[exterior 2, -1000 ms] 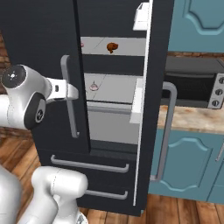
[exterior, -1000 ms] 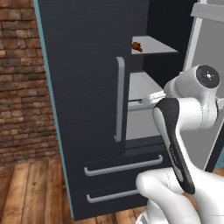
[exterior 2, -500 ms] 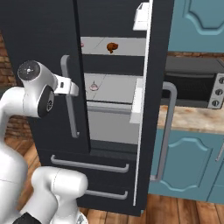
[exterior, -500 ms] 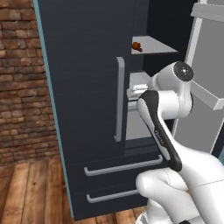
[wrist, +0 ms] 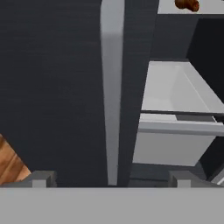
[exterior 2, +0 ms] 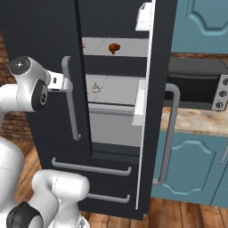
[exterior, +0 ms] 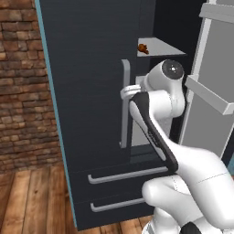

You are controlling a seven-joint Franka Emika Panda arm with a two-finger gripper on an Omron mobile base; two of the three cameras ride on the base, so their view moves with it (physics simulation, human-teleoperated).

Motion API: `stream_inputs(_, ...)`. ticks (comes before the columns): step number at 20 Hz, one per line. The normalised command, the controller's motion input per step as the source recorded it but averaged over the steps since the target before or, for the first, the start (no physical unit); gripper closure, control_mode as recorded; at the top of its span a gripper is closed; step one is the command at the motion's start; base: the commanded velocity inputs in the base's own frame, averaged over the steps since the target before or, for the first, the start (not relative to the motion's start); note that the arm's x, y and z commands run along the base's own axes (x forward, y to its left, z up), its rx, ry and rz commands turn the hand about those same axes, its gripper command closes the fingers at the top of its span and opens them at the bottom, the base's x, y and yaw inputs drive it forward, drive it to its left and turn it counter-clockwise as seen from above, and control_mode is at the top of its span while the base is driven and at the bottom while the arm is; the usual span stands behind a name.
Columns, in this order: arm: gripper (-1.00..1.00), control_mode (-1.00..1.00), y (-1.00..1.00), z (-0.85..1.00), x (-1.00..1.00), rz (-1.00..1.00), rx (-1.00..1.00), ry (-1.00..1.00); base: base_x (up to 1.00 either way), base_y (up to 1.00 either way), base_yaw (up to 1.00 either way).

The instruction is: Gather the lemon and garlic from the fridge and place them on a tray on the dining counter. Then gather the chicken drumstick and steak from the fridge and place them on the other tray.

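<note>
The fridge (exterior 2: 44, 35) stands with its left door shut and its right door (exterior 2: 149, 133) swung open. My gripper (wrist: 111, 179) is open, its fingertips (wrist: 41, 178) either side of the left door's grey bar handle (wrist: 111, 87) and not pressing on it; the gripper (exterior 2: 63, 83) meets that handle near its top. A brown chicken drumstick (exterior 2: 114, 47) lies on the upper shelf. The pinkish garlic (exterior 2: 95, 88) sits on the shelf below. A pink sliver (exterior 2: 83, 45) at the door's edge may be the steak. The lemon, the trays and the dining counter are out of view.
A white drawer (wrist: 175, 131) fills the fridge under the shelves. Two drawers with bar handles (exterior 2: 91, 168) close the fridge's base. A steel oven (exterior 2: 196, 89) sits on a beige top over teal cabinets (exterior 2: 191, 164) to the right. A brick wall (exterior: 20, 91) and wood floor lie left.
The arm has swung left, carrying the open gripper from the fridge's open compartment to the left door's handle. The fridge and the food have not moved.
</note>
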Motion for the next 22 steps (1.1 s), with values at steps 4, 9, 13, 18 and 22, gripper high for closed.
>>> stream_inputs(4,-1.00,-1.00,-0.01,-0.06,0.50,0.00,0.00,-0.04,0.00,0.00,0.00)
stream_inputs(9,-1.00,-1.00,0.00,-0.03,0.63,0.00,0.00,0.00,0.00,0.00,0.00)
stream_inputs(13,-1.00,-1.00,0.00,-0.03,0.76,0.00,0.00,0.01,0.00,0.00,0.00)
stream_inputs(18,-1.00,-1.00,0.05,-0.11,0.72,0.00,0.00,0.02,0.00,0.00,0.00)
stream_inputs(22,-1.00,-1.00,0.18,-0.17,0.60,0.00,0.00,0.00,0.00,0.00,0.00)
